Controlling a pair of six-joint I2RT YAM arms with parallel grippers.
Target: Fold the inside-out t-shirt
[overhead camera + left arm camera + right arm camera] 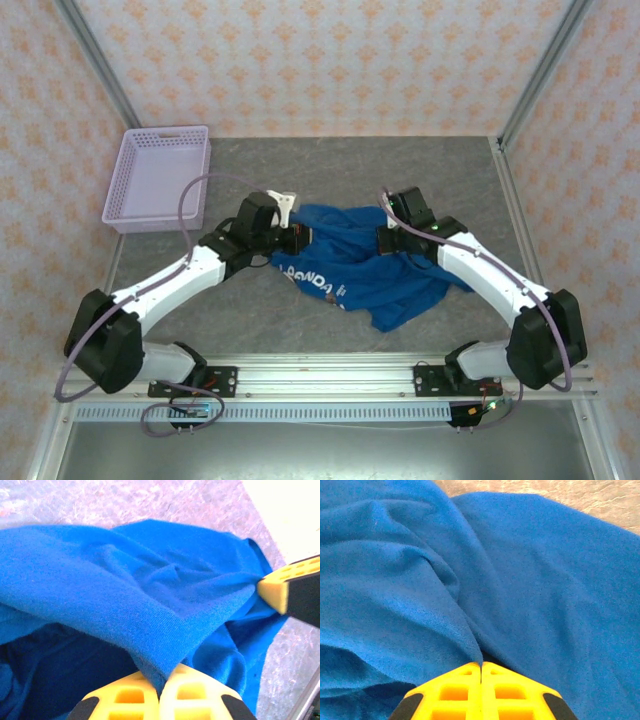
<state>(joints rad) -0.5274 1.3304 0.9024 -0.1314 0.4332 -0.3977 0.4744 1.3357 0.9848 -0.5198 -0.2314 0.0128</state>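
Tabletop (350,165) spread grey under both arms; blue t-shirt (365,275) lay crumpled between left gripper (161,676) and right gripper (481,666); lavender basket (160,180) sat well off beyond the left one; both grippers were pinched tight on folds of shirt.

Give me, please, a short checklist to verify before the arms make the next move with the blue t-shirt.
1. Grip of the left gripper on the t-shirt: ok, shut on a fold.
2. Grip of the right gripper on the t-shirt: ok, shut on fabric.
3. The t-shirt lies flat: not ok, bunched and creased.
4. The lavender basket stands apart from the t-shirt: ok.
5. Each grip holds one layer only: cannot tell.
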